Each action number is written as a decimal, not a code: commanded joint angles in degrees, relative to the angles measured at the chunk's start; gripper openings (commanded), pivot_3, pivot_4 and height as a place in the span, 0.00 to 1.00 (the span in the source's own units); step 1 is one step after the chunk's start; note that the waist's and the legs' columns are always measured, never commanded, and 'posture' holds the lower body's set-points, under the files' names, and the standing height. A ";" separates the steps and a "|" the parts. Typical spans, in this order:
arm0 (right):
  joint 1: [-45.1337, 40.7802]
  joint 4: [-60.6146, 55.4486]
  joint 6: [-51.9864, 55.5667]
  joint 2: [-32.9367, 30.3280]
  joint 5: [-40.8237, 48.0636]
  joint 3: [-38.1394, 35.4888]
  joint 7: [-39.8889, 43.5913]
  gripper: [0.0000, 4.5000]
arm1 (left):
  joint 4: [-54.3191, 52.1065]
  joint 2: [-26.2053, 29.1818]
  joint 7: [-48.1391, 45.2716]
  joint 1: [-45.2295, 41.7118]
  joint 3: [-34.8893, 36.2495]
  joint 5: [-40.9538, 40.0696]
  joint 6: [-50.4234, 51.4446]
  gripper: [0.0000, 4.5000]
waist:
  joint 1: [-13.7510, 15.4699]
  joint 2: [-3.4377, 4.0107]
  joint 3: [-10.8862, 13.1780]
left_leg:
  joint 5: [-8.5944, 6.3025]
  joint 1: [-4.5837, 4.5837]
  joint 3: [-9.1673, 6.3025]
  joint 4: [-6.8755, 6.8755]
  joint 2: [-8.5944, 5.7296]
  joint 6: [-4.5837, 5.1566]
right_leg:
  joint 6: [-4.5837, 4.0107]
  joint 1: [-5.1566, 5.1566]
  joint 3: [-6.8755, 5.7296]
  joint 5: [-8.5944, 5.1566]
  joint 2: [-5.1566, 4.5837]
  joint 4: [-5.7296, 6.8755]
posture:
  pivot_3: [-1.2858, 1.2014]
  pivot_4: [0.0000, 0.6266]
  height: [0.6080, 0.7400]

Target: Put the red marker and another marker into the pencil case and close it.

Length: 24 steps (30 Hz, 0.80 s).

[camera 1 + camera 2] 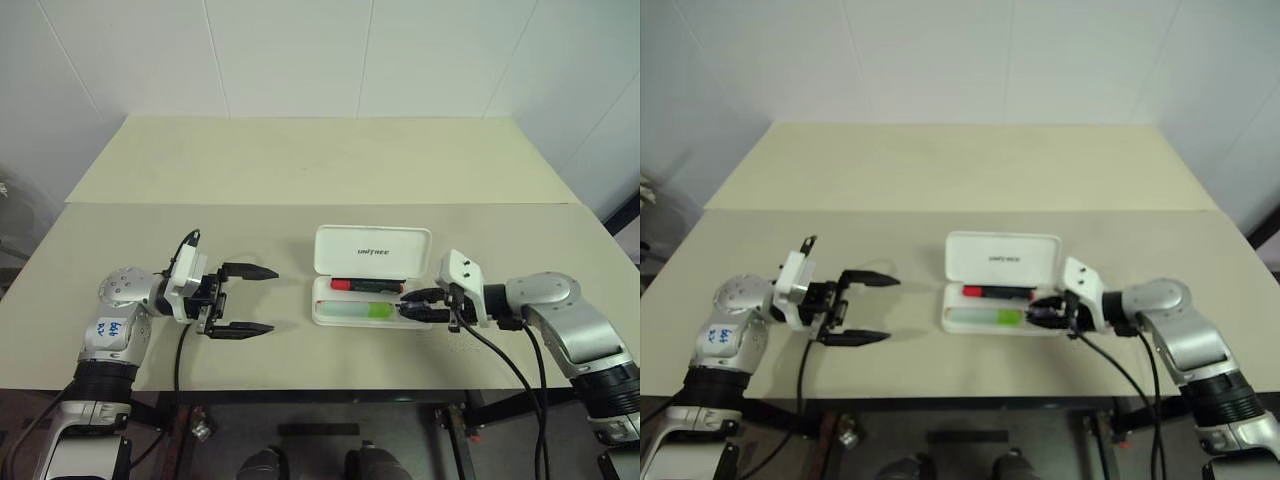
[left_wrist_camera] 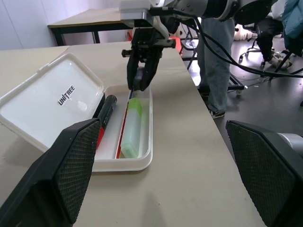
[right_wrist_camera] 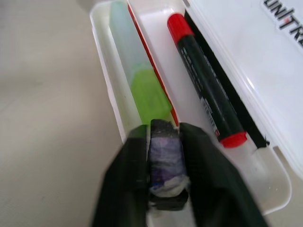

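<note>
At centre frame, the white hinged plastic pencil case [image 1: 371, 250] lies open. The right gripper [image 3: 163, 142] is around a small dark purple item by the green-capped mint highlighter [image 2: 132, 127], jaws narrowly parted. The black red-ended marker [image 3: 206, 94] lies alongside. The left gripper [image 1: 245, 300] is spread empty.

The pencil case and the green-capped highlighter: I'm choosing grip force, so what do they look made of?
The pencil case looks like hard white plastic with a smooth, slightly glossy finish: thin moulded walls, rounded corners, printed lettering on the lid. The highlighter seems plastic too: an opaque bright green cap on a pale, translucent mint body, probably smooth and slippery.
</note>
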 commanded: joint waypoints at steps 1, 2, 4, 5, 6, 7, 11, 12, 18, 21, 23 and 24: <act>-1.42 -0.24 -0.45 0.13 -0.16 -0.47 0.25 0.56 | -1.04 -0.06 -0.90 -0.28 1.23 -1.37 -0.86 1.00 | 0.00 0.00 0.00 | 0.00 0.00 0.00 0.00 0.00 0.00 | 0.00 0.00 0.00 0.00 0.00 0.00 | 0.52 0.24 1.00; -1.29 -0.53 -0.31 -0.23 -0.03 -0.70 0.65 0.64 | -0.90 -0.22 -0.73 -0.42 1.25 -1.28 -1.09 1.00 | 0.00 0.00 0.00 | 0.00 0.00 0.00 0.00 0.00 0.00 | 0.00 0.00 0.00 0.00 0.00 0.00 | 0.52 0.24 1.00; -1.22 -0.72 -0.21 -0.86 0.18 -1.13 1.29 0.79 | -0.48 -0.47 -0.54 -0.80 1.25 -1.07 -1.48 1.00 | 0.00 0.00 0.00 | 0.00 0.00 0.00 0.00 0.00 0.00 | 0.00 0.00 0.00 0.00 0.00 0.00 | 0.52 0.24 1.00; -1.26 -0.69 -0.22 -1.15 0.24 -1.37 1.52 0.87 | -0.18 -0.59 -0.44 -1.06 1.23 -0.95 -1.68 1.00 | 0.00 0.00 0.00 | 0.00 0.00 0.00 0.00 0.00 0.00 | 0.00 0.00 0.00 0.00 0.00 0.00 | 0.52 0.24 1.00; -1.31 -0.61 -0.24 -1.28 0.23 -1.53 1.66 0.95 | 0.01 -0.66 -0.39 -1.22 1.20 -0.87 -1.80 1.00 | -0.01 0.00 0.00 | 0.00 0.00 0.00 0.00 0.00 0.00 | 0.00 0.00 0.00 0.00 0.00 0.00 | 0.52 0.24 1.00; -1.33 -0.61 -0.25 -1.44 0.21 -1.67 1.78 0.99 | 0.21 -0.77 -0.30 -1.40 1.18 -0.79 -1.98 1.00 | -0.02 0.00 0.00 | 0.00 0.00 0.00 0.00 0.00 0.00 | 0.00 0.00 0.00 0.00 0.00 0.01 | 0.52 0.24 1.00; -1.00 -1.48 -0.47 -2.20 1.19 -3.09 2.28 0.99 | 1.36 -1.64 0.31 -2.73 1.12 -0.45 -2.80 1.00 | 0.01 0.00 0.00 | 0.00 0.00 0.00 0.02 0.00 0.00 | 0.00 0.00 0.00 0.00 0.00 0.04 | 0.52 0.24 1.00; -1.02 -1.52 -0.31 -2.17 1.50 -3.66 2.04 0.99 | 1.84 -1.88 0.52 -3.24 1.15 -0.35 -2.93 1.00 | 0.02 0.00 0.00 | 0.00 0.00 0.00 0.03 0.00 -0.01 | 0.00 0.00 0.00 0.00 0.00 0.06 | 0.52 0.24 1.00; -0.77 -2.03 -0.40 -2.24 4.43 -7.27 2.53 0.99 | 5.64 -2.46 1.63 -6.46 0.92 0.93 -3.64 1.00 | 0.04 0.00 0.00 | 0.01 0.01 0.00 0.09 -0.01 -0.01 | 0.00 0.00 0.00 0.00 0.01 0.15 | 0.52 0.24 1.00; -0.97 -0.99 -0.19 -2.58 4.69 -9.18 1.30 0.99 | 9.20 -2.76 3.17 -9.06 0.47 3.07 -4.93 1.00 | 0.05 0.00 0.00 | 0.01 0.01 0.00 0.12 -0.01 -0.01 | 0.00 -0.03 0.00 0.00 0.01 0.19 | 0.52 0.24 1.00; -0.80 -0.21 -1.33 -2.52 4.53 -10.63 0.30 0.99 | 11.73 -2.84 4.46 -10.75 0.12 4.65 -4.92 1.00 | 0.06 0.00 0.00 | 0.01 0.01 0.00 0.16 -0.01 -0.01 | 0.00 -0.02 0.01 0.00 0.02 0.22 | 0.52 0.24 1.00; -0.65 0.18 -1.71 -2.63 4.40 -11.32 -0.10 0.99 | 12.89 -2.94 4.41 -11.57 0.10 4.90 -4.98 1.00 | 0.06 0.00 0.00 | 0.01 0.01 0.00 0.17 -0.02 -0.01 | 0.00 -0.03 0.01 0.00 0.02 0.22 | 0.52 0.24 1.00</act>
